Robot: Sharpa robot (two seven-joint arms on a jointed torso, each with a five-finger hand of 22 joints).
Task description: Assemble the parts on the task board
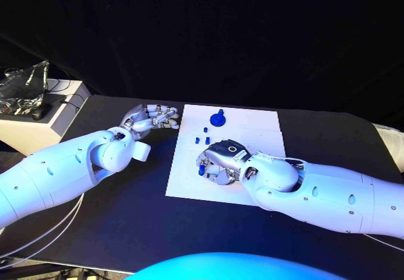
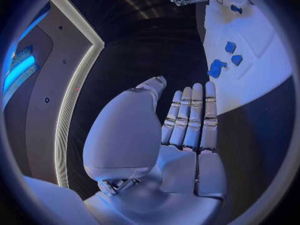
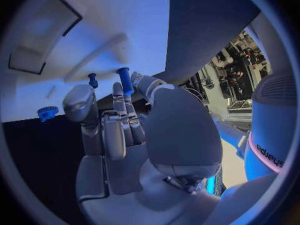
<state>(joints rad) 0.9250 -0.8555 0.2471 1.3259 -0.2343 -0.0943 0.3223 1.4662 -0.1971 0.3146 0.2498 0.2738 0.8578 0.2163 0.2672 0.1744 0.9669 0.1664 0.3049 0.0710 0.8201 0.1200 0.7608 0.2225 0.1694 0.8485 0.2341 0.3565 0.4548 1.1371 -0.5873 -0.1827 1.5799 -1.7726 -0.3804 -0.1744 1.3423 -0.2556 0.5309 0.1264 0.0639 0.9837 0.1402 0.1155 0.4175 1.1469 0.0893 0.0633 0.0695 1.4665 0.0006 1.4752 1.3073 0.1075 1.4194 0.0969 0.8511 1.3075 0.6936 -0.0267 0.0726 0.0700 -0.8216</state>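
On the black tabletop [image 1: 126, 221] the white task board [image 1: 253, 125] carried a blue gear [image 1: 218, 119] and small pegs [image 1: 202, 139]. Our left hand [image 1: 152, 119] waited beside it, fingers straight and holding nothing. Our right hand [image 1: 223, 162] pinched a blue peg [image 3: 124, 80] over the board; we judged that the next move needed aligning it with its hole.

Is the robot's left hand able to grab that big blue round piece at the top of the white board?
Probably yes. The left hand hovers open beside the task board, and nothing lies between it and the round blue part. The right hand is busy nearer the robot.
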